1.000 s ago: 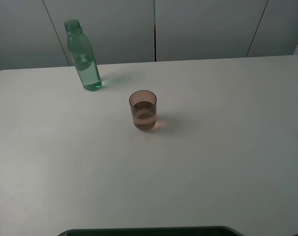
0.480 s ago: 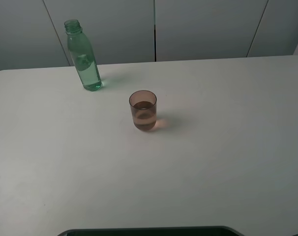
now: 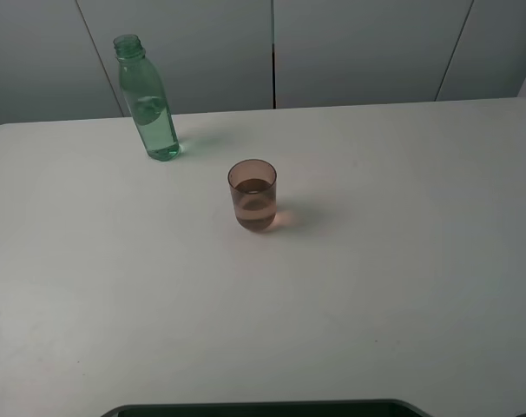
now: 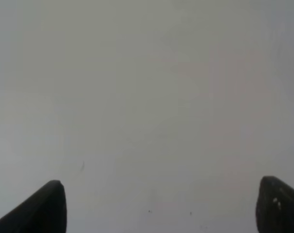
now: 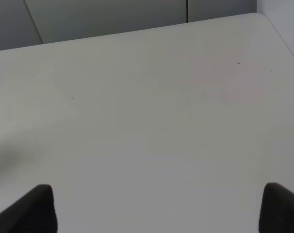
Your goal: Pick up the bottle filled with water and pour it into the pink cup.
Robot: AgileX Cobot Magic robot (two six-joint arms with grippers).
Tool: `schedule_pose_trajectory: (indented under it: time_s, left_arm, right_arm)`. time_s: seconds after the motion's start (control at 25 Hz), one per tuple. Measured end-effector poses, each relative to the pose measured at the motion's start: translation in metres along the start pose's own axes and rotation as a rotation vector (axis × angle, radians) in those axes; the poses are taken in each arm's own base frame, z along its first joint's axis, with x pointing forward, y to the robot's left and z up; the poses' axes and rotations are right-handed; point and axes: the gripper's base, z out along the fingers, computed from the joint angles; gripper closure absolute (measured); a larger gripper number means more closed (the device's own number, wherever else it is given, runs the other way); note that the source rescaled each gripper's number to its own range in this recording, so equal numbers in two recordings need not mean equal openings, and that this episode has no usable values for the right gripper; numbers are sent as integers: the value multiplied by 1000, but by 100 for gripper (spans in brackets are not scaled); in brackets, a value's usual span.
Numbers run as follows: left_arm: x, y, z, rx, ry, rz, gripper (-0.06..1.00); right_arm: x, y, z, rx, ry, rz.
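On the far left side of the white tabletop (image 3: 402,287), near its back edge, stands the bottle (image 3: 147,100). It is green and see-through, and it has no cap on its thin neck. It stands up straight on its bottom, with a bit of water low inside it. Nothing is touching it.

A little to the right of the bottle, and closer to the front, stands the pink cup (image 3: 253,195). It is short, brownish-pink and see-through. It stands upright with its open top up, and there is some water in it. The cup and the bottle are near each other but do not touch. A soft shadow lies on the tabletop just to the right of the cup.

Behind the tabletop is a plain grey wall (image 3: 358,48) made of flat panels with thin dark lines between them. A dark curved edge (image 3: 263,408) peeks in at the very front of the high view.

No arm shows in the high view. The left wrist view looks down at bare tabletop. The left claw (image 4: 159,206) is wide open there, with one dark finger tip in each low corner and nothing between them. The right wrist view shows more bare tabletop and the wall behind it. The right claw (image 5: 159,208) is also spread wide apart, with nothing between its two dark tips. Both claws are well away from the bottle and the cup.
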Motion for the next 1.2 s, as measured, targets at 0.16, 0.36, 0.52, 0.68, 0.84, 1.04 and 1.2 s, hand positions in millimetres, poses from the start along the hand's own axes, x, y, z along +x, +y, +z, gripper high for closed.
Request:
schedule_pose_trajectory:
  time_s: [0.16,0.36,0.52,0.68,0.84,1.04,1.2]
  left_arm:
    - [19,-1,-3,-1,-60,16,-6]
    - [38,-1,-9,-6,-199,45,-6]
    - [54,-2,-13,-10,-285,60,-6]
    - [55,-1,-15,-19,-300,75,-6]
    - [54,-1,-15,-20,-318,79,-6]
    - [53,0,-7,-30,-336,83,-6]
    - [52,0,-8,-30,-346,83,-6]
  right_arm:
    - [0,0,0,0,0,0]
    - [0,0,0,0,0,0]
    - [0,0,0,0,0,0]
    - [0,0,0,0,0,0]
    - [0,0,0,0,2,0]
    - [0,0,0,0,2,0]
    - [0,0,0,0,2,0]
